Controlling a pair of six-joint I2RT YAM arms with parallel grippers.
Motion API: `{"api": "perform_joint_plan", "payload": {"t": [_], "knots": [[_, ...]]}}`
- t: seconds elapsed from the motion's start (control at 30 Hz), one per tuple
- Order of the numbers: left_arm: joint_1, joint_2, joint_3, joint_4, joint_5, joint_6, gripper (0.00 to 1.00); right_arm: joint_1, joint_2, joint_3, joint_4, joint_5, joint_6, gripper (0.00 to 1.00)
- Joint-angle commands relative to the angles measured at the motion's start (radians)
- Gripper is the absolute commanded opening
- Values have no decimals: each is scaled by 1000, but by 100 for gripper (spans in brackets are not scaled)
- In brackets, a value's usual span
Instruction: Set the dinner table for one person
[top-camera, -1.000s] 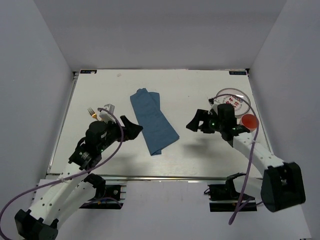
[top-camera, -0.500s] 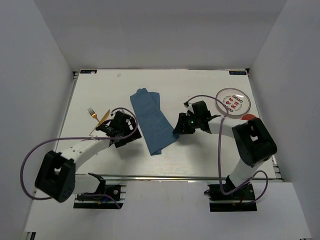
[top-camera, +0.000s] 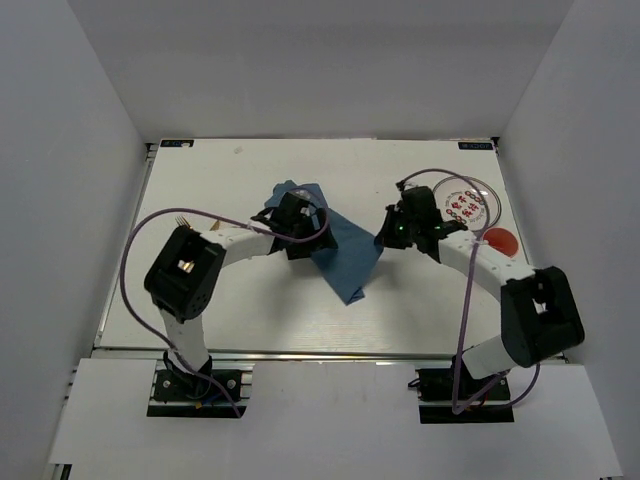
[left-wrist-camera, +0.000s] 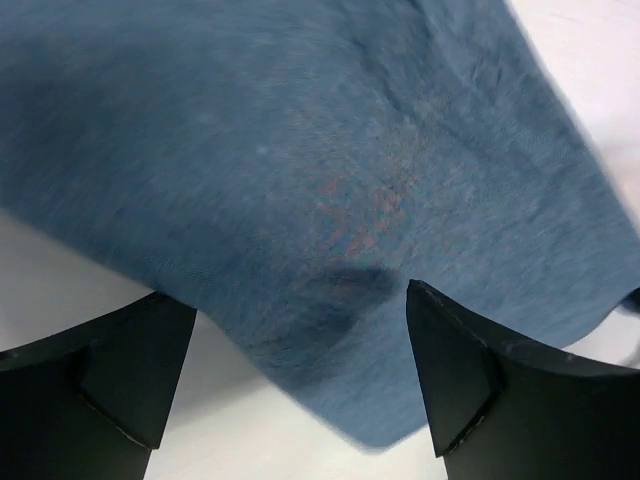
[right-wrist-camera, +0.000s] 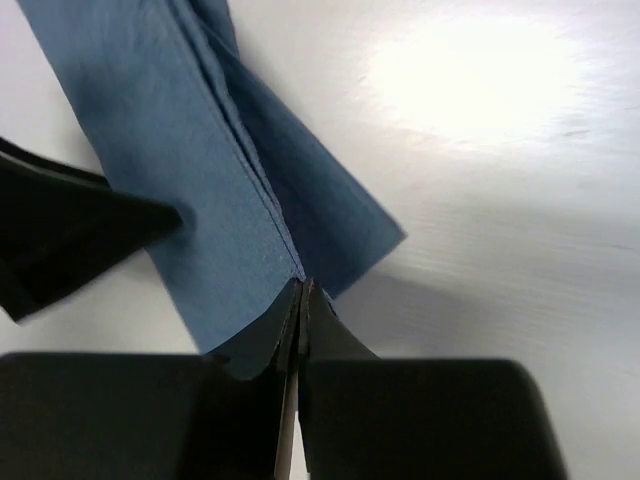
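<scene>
Both arms have swung inward to the blue cloth (top-camera: 346, 255), which has slid rightward across the white bench (top-camera: 250, 300). The right fingers (right-wrist-camera: 262, 340) are pinched shut on the cloth's right edge; the left fingers (left-wrist-camera: 112, 368) stand wide just above its far-left part. The bench spreads beneath everything, its metal rail (top-camera: 300, 353) nearest the arm bases.

blue cloth (top-camera: 345, 262): 1 | plate (top-camera: 468, 205): 1 | red dish (top-camera: 499, 241): 1 | robot arms (top-camera: 185, 270): 2 | dinner table (top-camera: 200, 310): 1
</scene>
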Motion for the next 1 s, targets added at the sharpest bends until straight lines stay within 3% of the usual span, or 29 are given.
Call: {"api": "perform_joint_plan", "payload": {"t": [0.0, 0.1, 0.2, 0.23, 0.27, 0.37, 0.5, 0.63, 0.77, 0.83, 0.87, 0.9, 0.93, 0.97], "knots": [[-76, 130, 65, 47, 146, 14, 95, -61, -88, 40, -134, 200, -28, 0], [-108, 168, 186, -16, 115, 20, 95, -82, -122, 75, -175, 222, -83, 0], [-118, 95, 208, -129, -29, -26, 96, -84, -142, 110, -157, 69, -170, 0], [-118, 64, 206, -234, -86, -52, 96, -84, -143, 123, -151, -27, -179, 0], [-118, 26, 186, -275, -239, -110, 98, -79, -143, 147, -148, -85, -190, 0], [-118, -164, 73, -373, -425, -203, 98, -61, -134, 163, -110, -278, -167, 0], [-118, -411, -39, -505, -568, -271, 98, -1, -130, 109, 1, -451, -77, 0], [-118, -652, -142, -595, -604, -309, 98, 123, -76, 63, 124, -541, -11, 0], [-108, -784, -243, -609, -578, -334, 98, 241, 45, 48, 328, -701, 27, 0], [-108, -819, -298, -594, -558, -348, 98, 283, 76, 34, 401, -778, 76, 15], [-108, -824, -317, -586, -552, -357, 98, 287, 76, 32, 420, -777, 80, 52], [-108, -824, -347, -579, -548, -368, 98, 297, 64, 37, 414, -737, 80, 76], [-108, -826, -361, -567, -544, -389, 98, 292, 55, 63, 380, -699, 52, 89], [-108, -823, -372, -559, -538, -398, 98, 286, 39, 84, 334, -568, 40, 89]]}}
